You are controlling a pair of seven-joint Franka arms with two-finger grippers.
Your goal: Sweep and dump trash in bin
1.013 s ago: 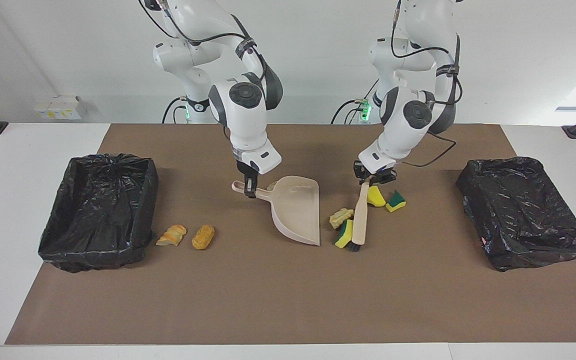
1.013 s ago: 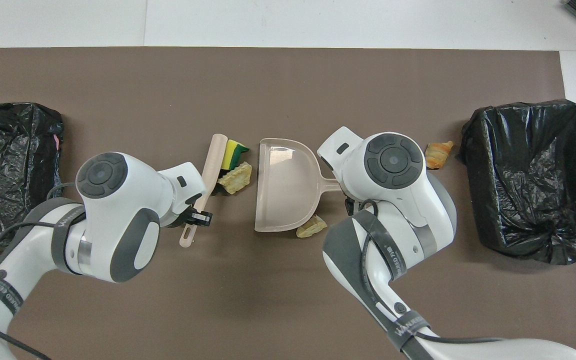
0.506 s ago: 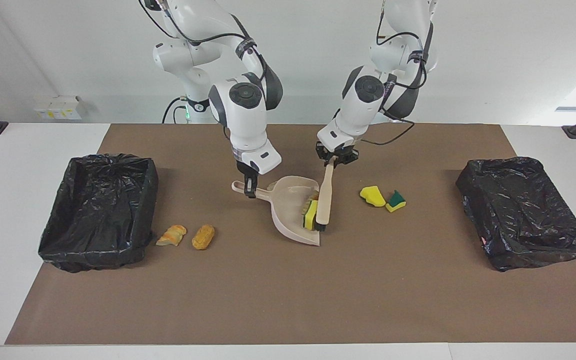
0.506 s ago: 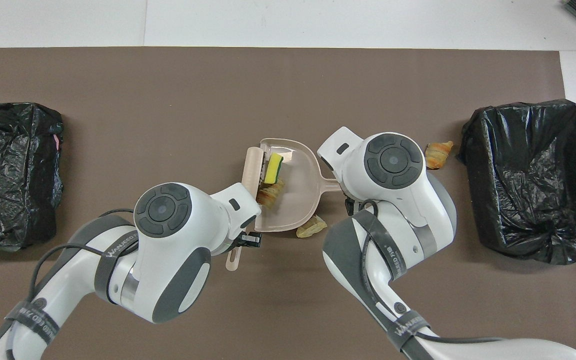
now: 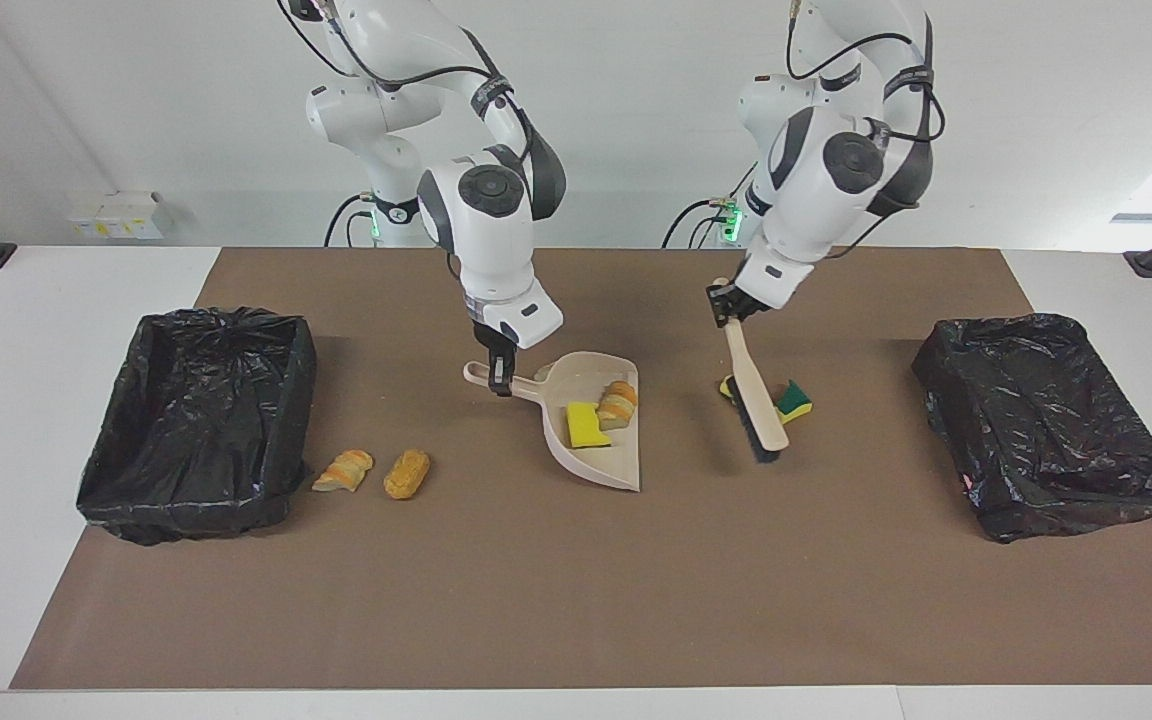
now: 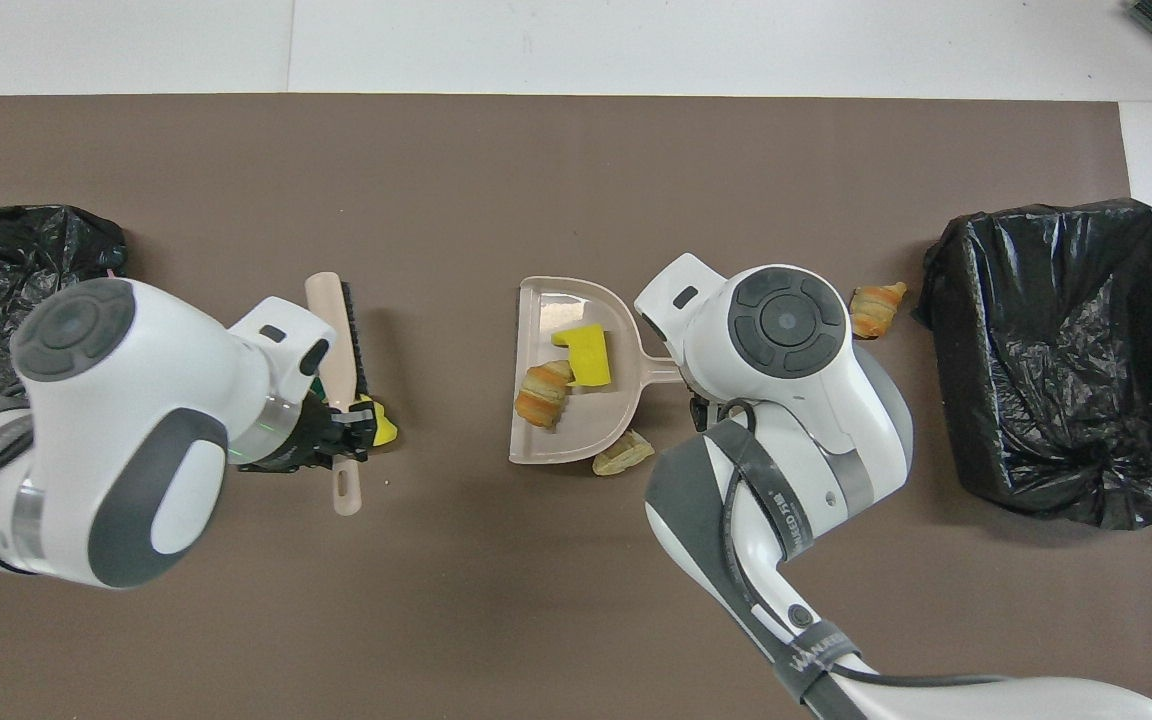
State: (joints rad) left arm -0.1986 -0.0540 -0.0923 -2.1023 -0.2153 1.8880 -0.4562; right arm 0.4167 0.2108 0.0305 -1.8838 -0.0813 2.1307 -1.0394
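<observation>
My right gripper (image 5: 502,372) is shut on the handle of the beige dustpan (image 5: 591,470), which rests on the mat. A yellow sponge piece (image 5: 588,425) and a striped bread chunk (image 5: 618,405) lie in the pan (image 6: 546,300). A tan chunk (image 6: 622,455) lies just outside the pan, nearer to the robots. My left gripper (image 5: 726,305) is shut on the handle of the brush (image 5: 756,400), which slants down over a yellow sponge piece (image 6: 381,428) and a green-backed one (image 5: 794,400). Two orange bread chunks (image 5: 344,470) (image 5: 407,473) lie by the bin at the right arm's end.
A black-lined bin (image 5: 196,420) stands at the right arm's end of the brown mat, also in the overhead view (image 6: 1046,360). A second black-lined bin (image 5: 1046,420) stands at the left arm's end.
My left arm swept the yellow sponge and the bread chunk into the dustpan. It then swung the brush back to the two sponge pieces at its own end. The right arm and dustpan stayed still.
</observation>
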